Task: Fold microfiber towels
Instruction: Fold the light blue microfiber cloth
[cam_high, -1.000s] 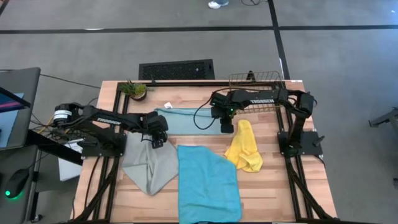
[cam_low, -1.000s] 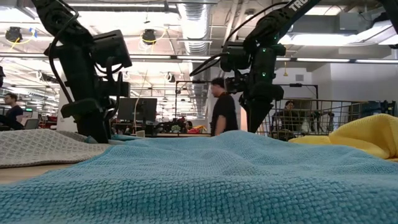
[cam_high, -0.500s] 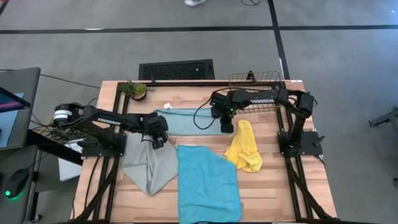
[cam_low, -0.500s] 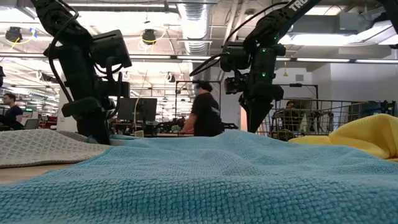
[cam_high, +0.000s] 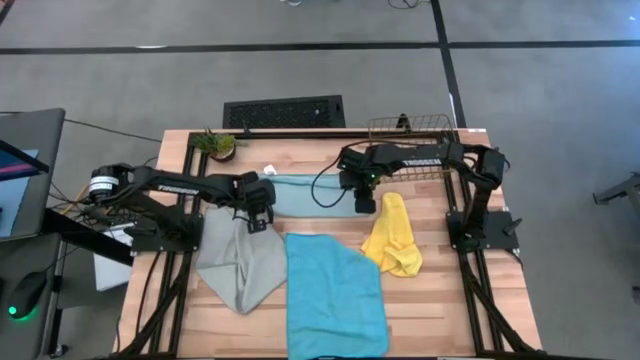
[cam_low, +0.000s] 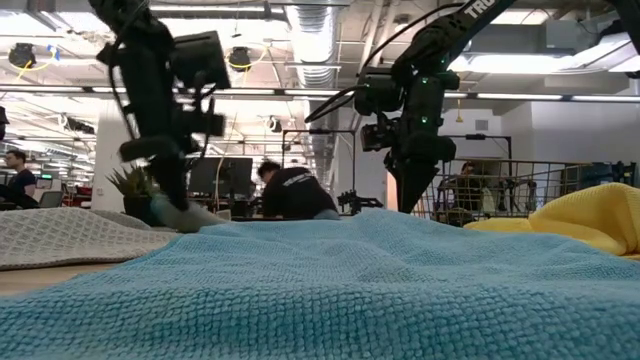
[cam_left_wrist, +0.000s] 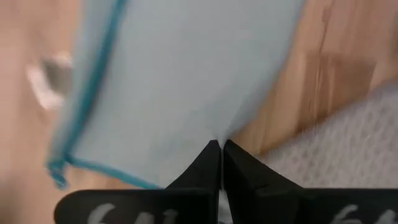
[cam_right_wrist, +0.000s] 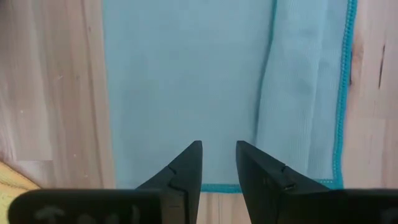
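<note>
From above, four towels lie on the wooden counter (cam_high: 420, 300): the pale blue towel (cam_high: 305, 193) at the far middle, the grey-green towel (cam_high: 240, 265) to the left, the cyan towel (cam_high: 335, 290) spread at the near middle, and the yellow towel (cam_high: 392, 235) bunched to the right. The left hand (cam_high: 258, 215) sits on the pale blue towel's near left corner; the right hand (cam_high: 365, 200) is over its right end. A wire basket (cam_high: 412, 128) and a small plant (cam_high: 217, 144) stand along the far edge.

From counter level, the cyan towel (cam_low: 330, 290) fills the foreground, and a person (cam_low: 292, 192) bends over far behind.

The left wrist view shows that hand (cam_left_wrist: 221, 147) clenched on the pale blue towel's (cam_left_wrist: 186, 81) edge.

The right wrist view shows that hand (cam_right_wrist: 217, 149) released, fingers apart just above the pale blue towel (cam_right_wrist: 186, 87).
</note>
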